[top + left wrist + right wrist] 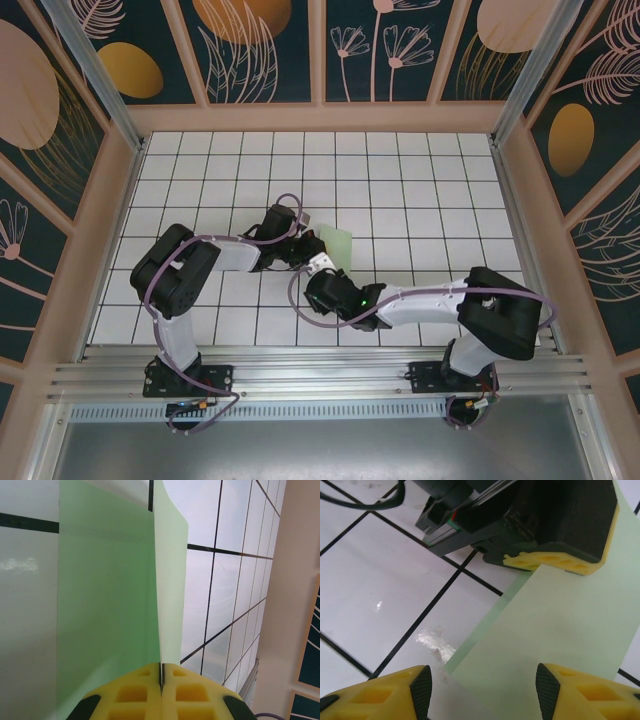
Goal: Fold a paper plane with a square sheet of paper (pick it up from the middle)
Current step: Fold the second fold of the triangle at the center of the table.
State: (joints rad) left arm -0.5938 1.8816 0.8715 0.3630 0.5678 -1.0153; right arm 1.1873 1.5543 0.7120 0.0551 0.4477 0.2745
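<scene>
The square sheet of paper [338, 243] is pale green and held off the white grid floor near the middle. My left gripper [161, 666] is shut on its edge, yellow pads pressed together with the paper [110, 605] rising from between them, folded into two flaps. In the right wrist view the sheet [560, 625] hangs from the left gripper [555, 562] and slopes down between the fingers of my right gripper [482, 692], which is open and not touching it. From above, the right gripper [325, 262] sits just below the paper, with the left gripper [303, 243] beside it.
The floor is white tiles with black grid lines [400, 200], ringed by a low tan wall [320, 118] and patterned panels. A scuffed shiny patch [432, 640] marks a tile under the paper's lower corner. Both arms meet near the centre.
</scene>
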